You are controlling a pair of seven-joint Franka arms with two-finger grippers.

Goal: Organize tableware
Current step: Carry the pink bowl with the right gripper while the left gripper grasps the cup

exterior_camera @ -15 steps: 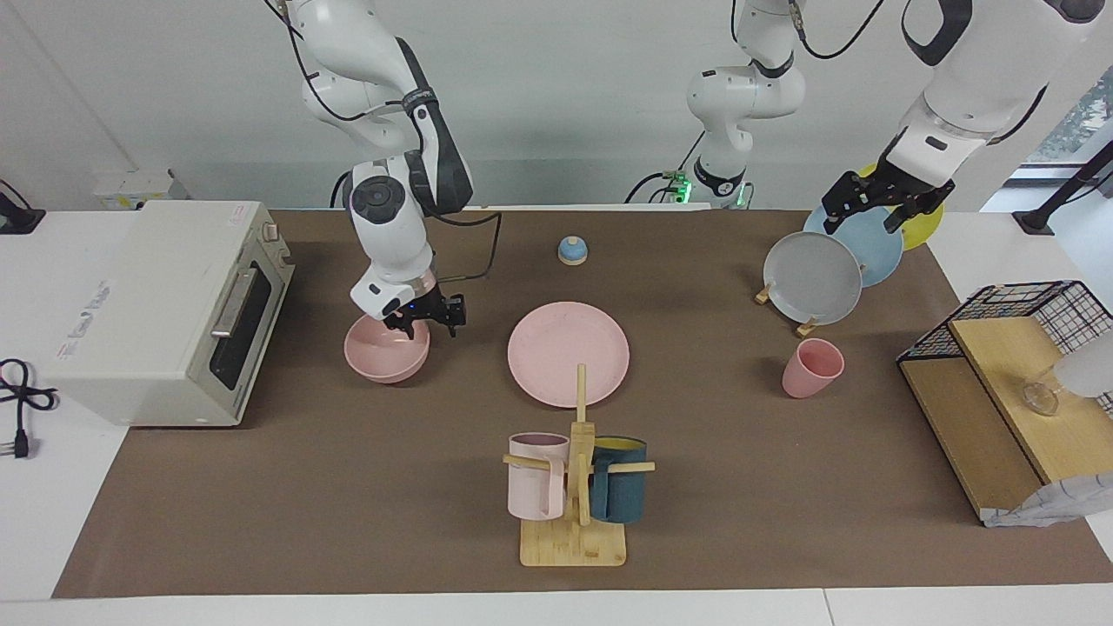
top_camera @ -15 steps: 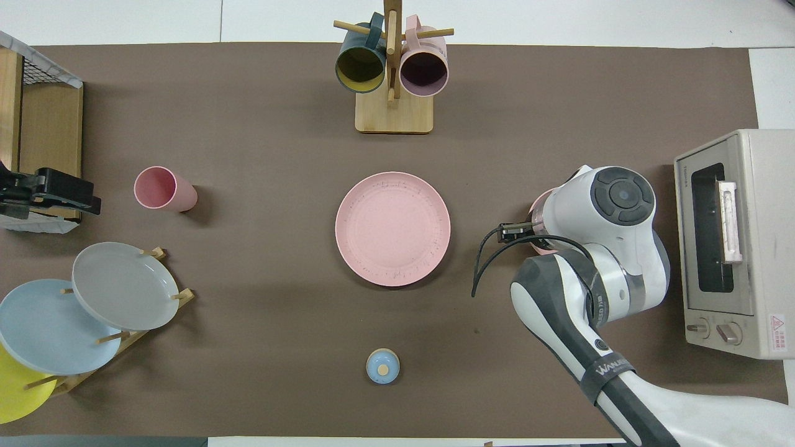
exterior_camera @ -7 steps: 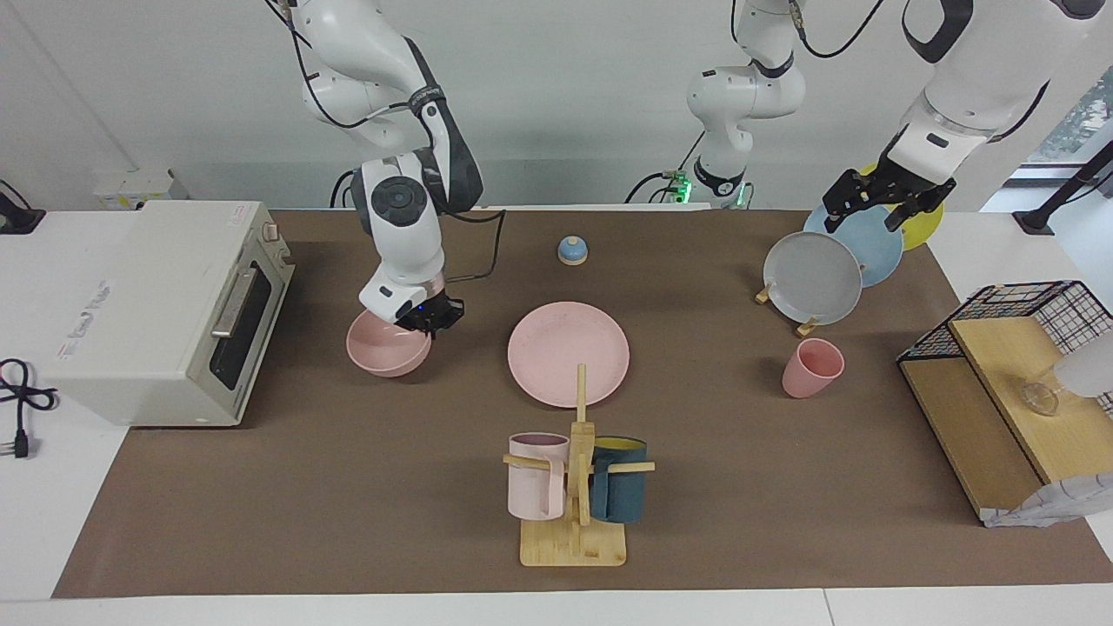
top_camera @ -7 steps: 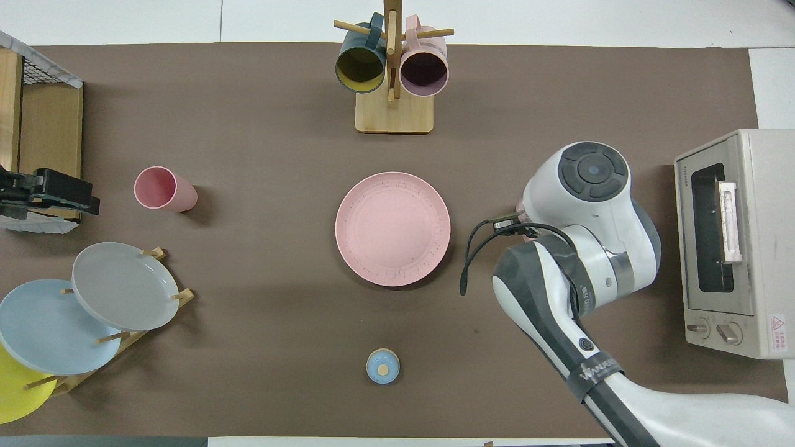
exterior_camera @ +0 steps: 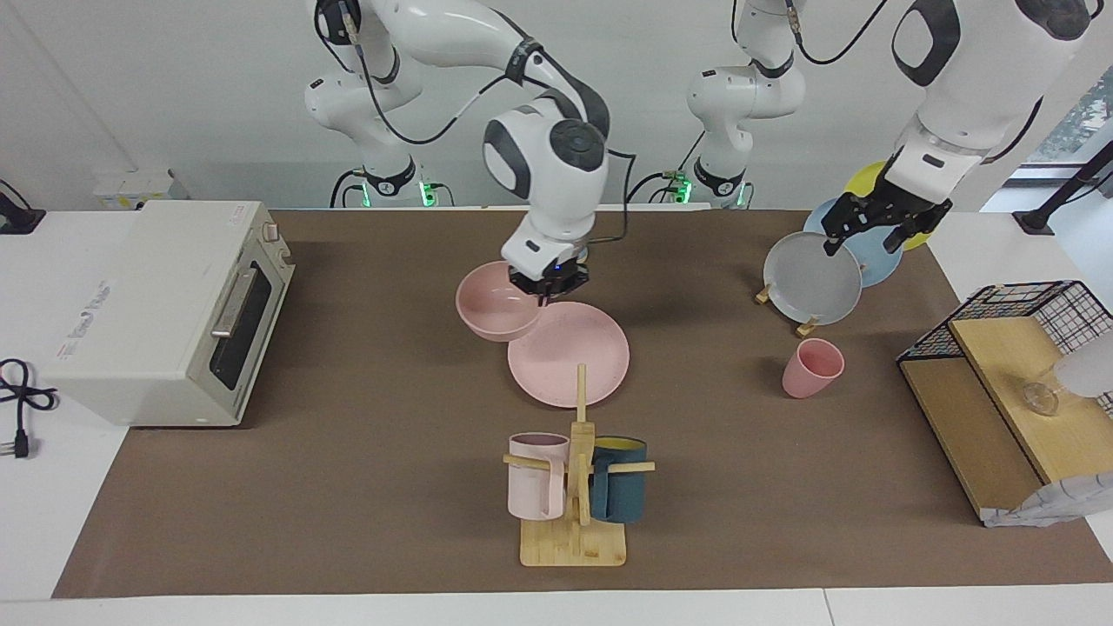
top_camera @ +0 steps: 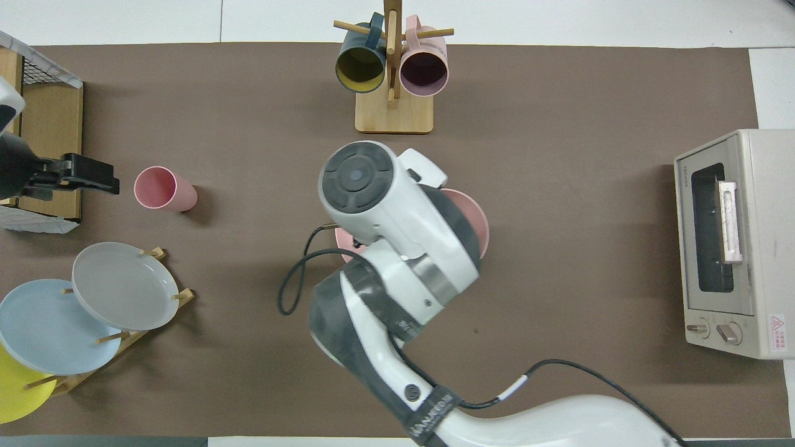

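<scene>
Currently right gripper [exterior_camera: 548,289] fingers pinch the rim of the matte pink deep bowl [exterior_camera: 496,311], held over the edge of the wide pink flat plate [exterior_camera: 574,356], likely for stacking. Left gripper [exterior_camera: 878,224] waits high up near the pink cup; fingers' state unclear.

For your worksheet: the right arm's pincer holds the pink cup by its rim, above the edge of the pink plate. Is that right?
Not quite. The right pincer holds the pink bowl by its rim, above the edge of the pink plate, as the facing view shows. The pink cup stands alone.

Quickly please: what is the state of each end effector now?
Right end effector: closed on the pink bowl, over the pink plate's edge.
Left end effector: open, empty, high up near the pink cup.
</scene>
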